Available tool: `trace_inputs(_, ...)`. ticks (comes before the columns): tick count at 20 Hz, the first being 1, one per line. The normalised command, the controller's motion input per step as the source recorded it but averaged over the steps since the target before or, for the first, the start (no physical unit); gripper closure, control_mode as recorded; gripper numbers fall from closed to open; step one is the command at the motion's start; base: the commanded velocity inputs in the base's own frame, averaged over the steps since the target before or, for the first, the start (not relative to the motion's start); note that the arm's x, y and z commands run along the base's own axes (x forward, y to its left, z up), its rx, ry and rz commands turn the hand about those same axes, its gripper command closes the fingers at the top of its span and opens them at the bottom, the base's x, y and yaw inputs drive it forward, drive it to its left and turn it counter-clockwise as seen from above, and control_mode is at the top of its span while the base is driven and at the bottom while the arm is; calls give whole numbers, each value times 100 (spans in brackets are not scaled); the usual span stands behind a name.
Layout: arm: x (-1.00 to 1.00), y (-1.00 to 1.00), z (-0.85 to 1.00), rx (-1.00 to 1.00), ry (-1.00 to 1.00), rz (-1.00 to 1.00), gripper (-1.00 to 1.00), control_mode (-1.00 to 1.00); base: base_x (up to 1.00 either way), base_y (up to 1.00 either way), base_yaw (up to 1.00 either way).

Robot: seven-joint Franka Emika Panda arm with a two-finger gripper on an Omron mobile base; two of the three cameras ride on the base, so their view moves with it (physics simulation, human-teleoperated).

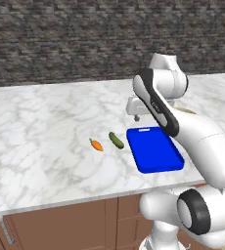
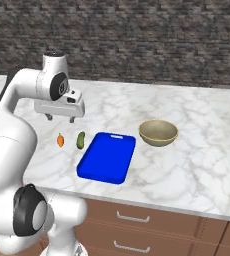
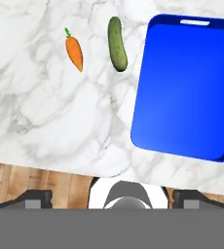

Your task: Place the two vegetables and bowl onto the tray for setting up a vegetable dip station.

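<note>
The blue tray (image 3: 184, 87) lies bare on the marble counter (image 1: 46, 127), nothing in it. The gripper (image 2: 60, 118) hangs above the counter, fingers spread wide, holding nothing. Cucumber (image 3: 117, 44) and carrot (image 3: 74, 51) lie beyond the fingertips, beside the tray; the tan bowl (image 2: 158, 132) sits past the tray's far side.

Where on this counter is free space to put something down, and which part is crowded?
The blue tray has nothing on it. Bare marble lies between the tray and the tan bowl, and a wide stretch lies left of the carrot. The crowded part is the strip where carrot, cucumber and the tray's left rim lie close together, with the open gripper above them.
</note>
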Motion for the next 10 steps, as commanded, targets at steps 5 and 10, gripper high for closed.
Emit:
trace_inputs(5, 11, 18, -21, 0, 5, 8, -100, -100, 0, 0, 0)
trace_inputs(10, 22, 1, -31, -1, 1, 8, -100, -100, 0, 0, 0)
